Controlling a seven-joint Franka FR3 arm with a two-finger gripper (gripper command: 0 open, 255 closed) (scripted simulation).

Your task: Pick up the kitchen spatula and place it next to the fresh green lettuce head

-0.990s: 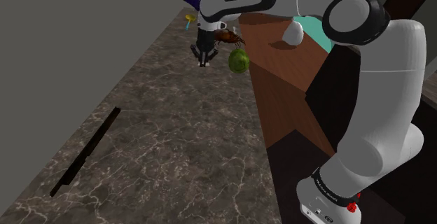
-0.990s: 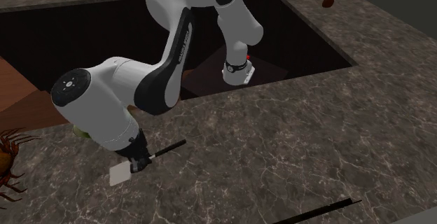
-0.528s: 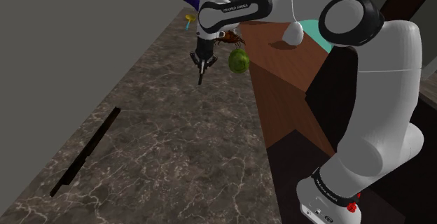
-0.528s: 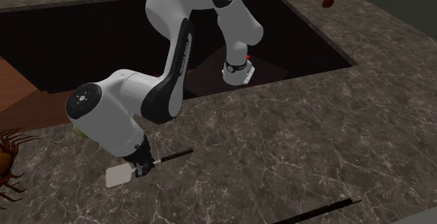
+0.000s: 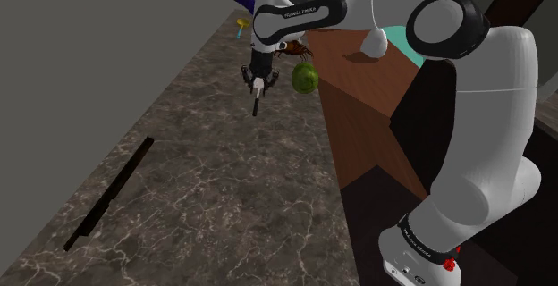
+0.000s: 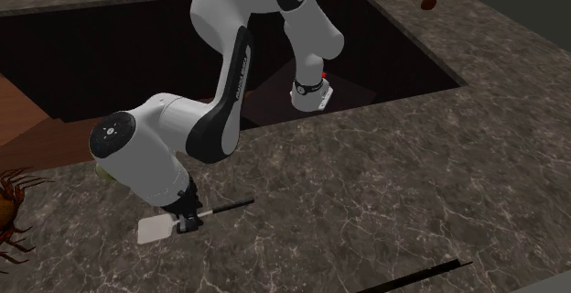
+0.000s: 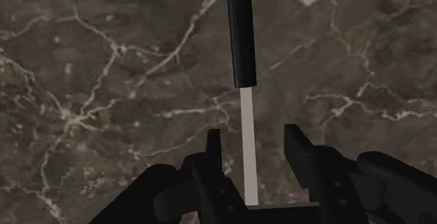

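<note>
- Setting: a domestic kitchen, rendered in a simulator.
- Work surface: a dark, marble-veined countertop (image 5: 224, 177) runs along a plain grey wall (image 5: 80, 52), with a brown wooden cabinet (image 5: 358, 92) on its other side.
- Kitchenware: a spatula (image 6: 154, 230) with a pale blade and a black handle.
- Food: a green lettuce head (image 5: 305, 79), near the cabinet.

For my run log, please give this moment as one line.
step: placing | gripper: open, fingers either side of spatula shaft, not touching | spatula: near lettuce | contact with counter: cannot tell
</note>
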